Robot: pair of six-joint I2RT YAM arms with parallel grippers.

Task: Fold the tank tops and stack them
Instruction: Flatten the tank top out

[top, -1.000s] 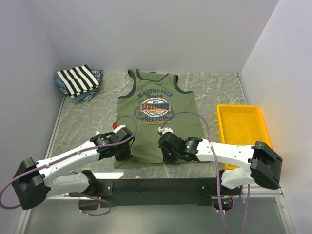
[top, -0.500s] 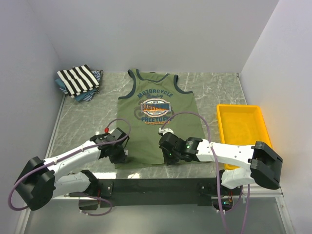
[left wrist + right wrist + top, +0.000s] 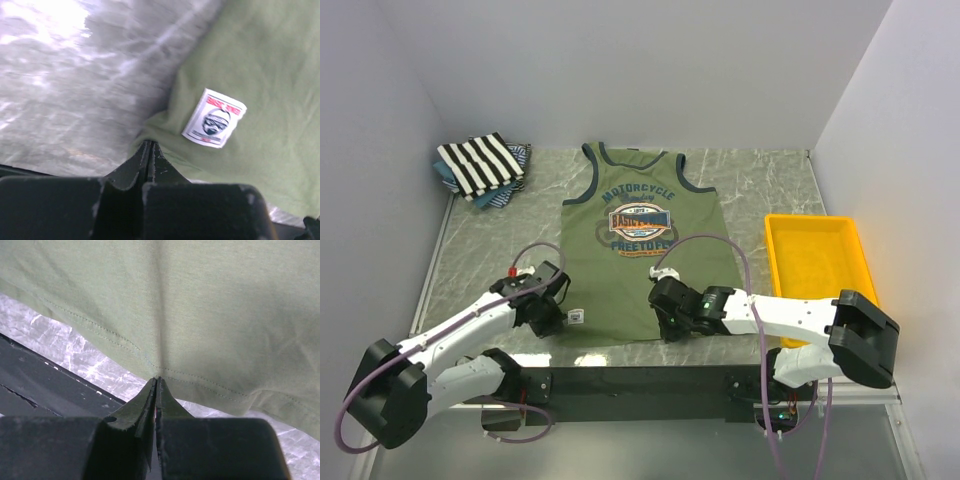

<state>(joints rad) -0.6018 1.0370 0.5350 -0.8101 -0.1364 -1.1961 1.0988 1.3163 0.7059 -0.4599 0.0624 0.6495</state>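
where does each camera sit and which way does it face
Top external: above and behind the bases, looking down on the table; left arm and right arm show, with the green top and tray.
Left wrist: on the left arm, looking down past the shut left gripper at the green top's corner and label.
Right wrist: on the right arm, looking down past the shut right gripper at the hem.
Shared: the label shows in the top and left wrist views.

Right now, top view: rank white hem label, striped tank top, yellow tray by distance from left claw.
1. White hem label, beside the left claw, on the green tank top.
2. Striped tank top, far-left corner.
3. Yellow tray, right side.
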